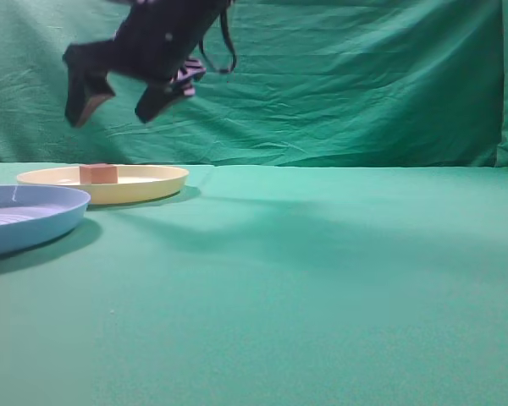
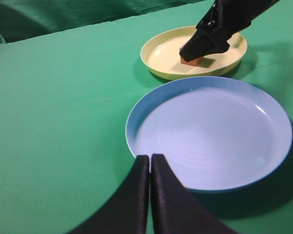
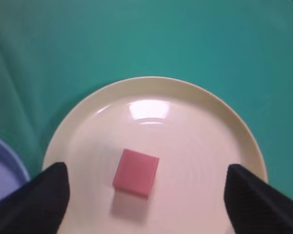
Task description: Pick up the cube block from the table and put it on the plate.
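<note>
With the one cube (image 3: pixel 136 172) resting loose near the middle of the cream plate (image 3: pixel 224 126) on the bench (image 1: pixel 322 288), the right gripper (image 1: pixel 118 100), fingers spread wide and empty above it, should lift straight clear, while the left gripper (image 2: pixel 150 168), fingers pressed together on nothing, waits by the single blue plate (image 2: pixel 210 131).

Cube block (image 1: pixel 98 173) sits inside the plate (image 1: pixel 152 180), left of the plate's centre, top face showing above the low rim; plate rests on the desk (image 1: pixel 322 288) at far left, near the backdrop (image 1: pixel 339 85); light blue plate (image 1: pixel 34 216) lies nearer the camera, cut by the left edge, its rim overlapping the cream plate's in this view; right tool (image 1: pixel 118 100) hangs in the air above the plate, fingers spread apart and empty, well clear of the cube; shadow of the arm falls across the desk.
</note>
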Controlling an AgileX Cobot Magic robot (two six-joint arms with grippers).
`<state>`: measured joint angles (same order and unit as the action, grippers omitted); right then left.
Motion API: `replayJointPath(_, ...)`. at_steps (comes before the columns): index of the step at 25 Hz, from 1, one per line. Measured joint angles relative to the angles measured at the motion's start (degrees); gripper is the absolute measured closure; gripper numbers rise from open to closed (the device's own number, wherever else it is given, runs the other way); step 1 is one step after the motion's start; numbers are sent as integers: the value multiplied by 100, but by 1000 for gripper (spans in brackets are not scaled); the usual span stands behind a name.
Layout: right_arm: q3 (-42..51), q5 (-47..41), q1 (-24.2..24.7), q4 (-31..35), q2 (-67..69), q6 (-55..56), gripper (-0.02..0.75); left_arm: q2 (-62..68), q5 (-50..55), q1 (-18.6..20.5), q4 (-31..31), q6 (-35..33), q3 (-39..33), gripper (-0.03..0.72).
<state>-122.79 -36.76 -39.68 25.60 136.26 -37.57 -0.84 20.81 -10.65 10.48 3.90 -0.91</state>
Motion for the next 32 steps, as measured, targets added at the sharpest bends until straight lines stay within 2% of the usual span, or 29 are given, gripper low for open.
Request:
replayJointPath(2,0,-827,94,-186,-465,132,245,0,0,0,0,0,0,688)
replayJointPath(6,-21,-2309,362,-532,-1379,912,615,0,0,0,0,0,0,688)
replayJointPath(9,-21,-3178,626,-650,-1952,1472,738,0,0,0,0,0,0,688)
replayJointPath(16,131,-3509,1291,-755,-3200,2436,738,0,0,0,0,0,0,688)
replayJointPath(20,825,-3521,1411,-877,-4063,2499,738,0,0,0,0,0,0,688)
replayJointPath(26,2828,-3520,1411,-990,-5516,2527,738,0,0,0,0,0,0,688)
replayJointPath(32,4868,-2699,1411,-966,-7256,2527,738,0,0,0,0,0,0,688)
